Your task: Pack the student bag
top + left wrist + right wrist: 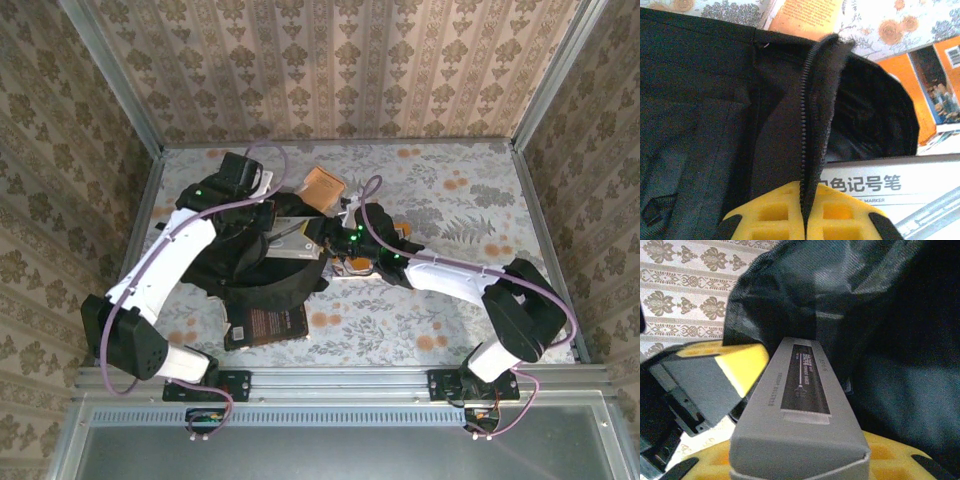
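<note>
box (920, 200) printed 色记号笔, below it MARKER

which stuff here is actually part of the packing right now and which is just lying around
In use: student bag, its zip edge pinched by the left gripper; marker box, held by the right gripper.
Lying about for now: orange book behind the bag; dark-covered book in front of it.

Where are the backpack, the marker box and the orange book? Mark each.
black backpack (812, 125): left wrist view, zipper edge.
marker box (802, 385): right wrist view, top label.
orange book (322, 186): top external view, cover.
</note>
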